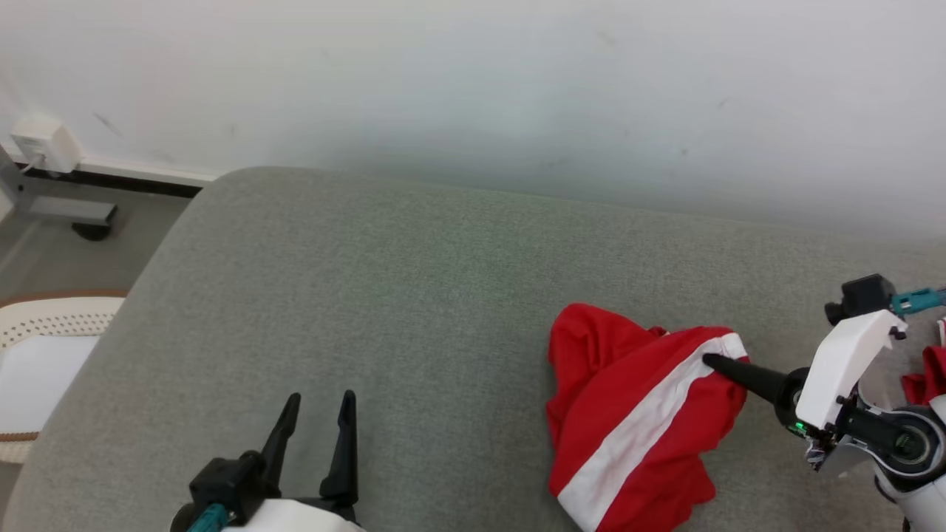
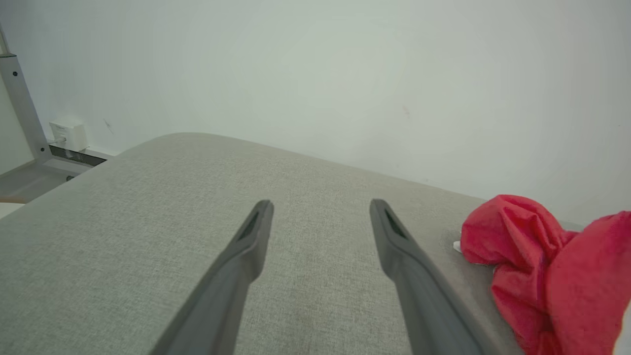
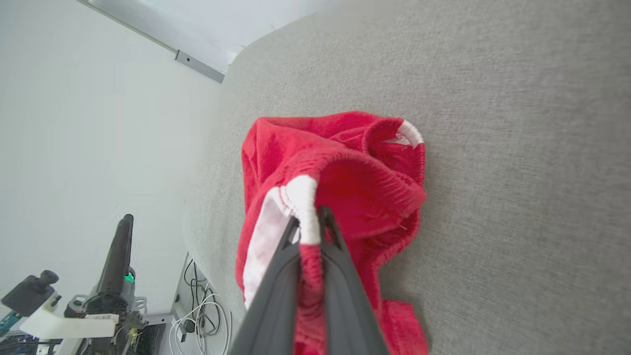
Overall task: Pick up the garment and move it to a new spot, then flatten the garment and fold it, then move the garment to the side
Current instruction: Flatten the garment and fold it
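- head view: the red garment [image 1: 635, 428] with its white stripe lies bunched on the right part of the grey cushion [image 1: 414, 295], its lower folds cut off by the bottom edge of the view
- the right gripper [image 1: 709, 361] reaches in from the right, fingers pressed together on the white-striped hem at the garment's upper right edge
- the left gripper [image 1: 321, 397] sits at the lower left, fingers spread with nothing between them, well apart from the garment
- a wide bare stretch of cushion lies between the two; its far edge runs along the pale wall [image 1: 473, 89] and its far-left corner is rounded
- a white basket [image 1: 44, 325] stands just off the cushion's left edge
- left wrist view: the parted fingers point over bare cushion toward the far edge and wall, with the garment's red bulk at the right
- right wrist view: both fingers pinch the ribbed hem where white meets red; bare cushion opens to that view's right, the cushion's edge runs close along the garment's left, and cables [image 3: 197, 315] lie beyond it
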Robot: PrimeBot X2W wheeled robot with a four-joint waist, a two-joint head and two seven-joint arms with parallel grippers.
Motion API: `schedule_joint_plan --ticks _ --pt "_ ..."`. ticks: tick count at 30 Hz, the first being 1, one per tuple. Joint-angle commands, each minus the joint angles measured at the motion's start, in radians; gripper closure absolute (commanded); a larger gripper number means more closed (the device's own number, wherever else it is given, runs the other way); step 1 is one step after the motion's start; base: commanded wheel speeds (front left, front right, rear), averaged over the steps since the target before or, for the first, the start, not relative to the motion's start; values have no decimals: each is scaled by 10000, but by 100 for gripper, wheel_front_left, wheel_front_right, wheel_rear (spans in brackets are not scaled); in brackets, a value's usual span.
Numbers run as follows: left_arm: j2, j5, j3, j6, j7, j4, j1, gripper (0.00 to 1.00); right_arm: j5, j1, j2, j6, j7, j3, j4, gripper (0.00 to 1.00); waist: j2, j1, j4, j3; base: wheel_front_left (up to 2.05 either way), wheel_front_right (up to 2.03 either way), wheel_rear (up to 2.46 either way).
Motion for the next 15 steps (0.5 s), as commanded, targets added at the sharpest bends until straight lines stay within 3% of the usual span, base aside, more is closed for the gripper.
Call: schedule_joint_plan --ticks 1,11,15 --pt "37 -6 25 -48 -1 46 99 0 99 147 -227 -18 -227 -139 -89 100 0 -1 -285 -74 0 0 0" --pt "37 159 43 -96 -1 -117 -129 0 96 785 -1549 -18 -1817 -1208 -96 100 0 -1 -1094 456 0 0 0" --pt "37 188 -6 -130 -1 -162 -321 0 -39 1208 -1828 -18 -2037 -1203 106 100 0 -1 -1224 879 0 0 0"
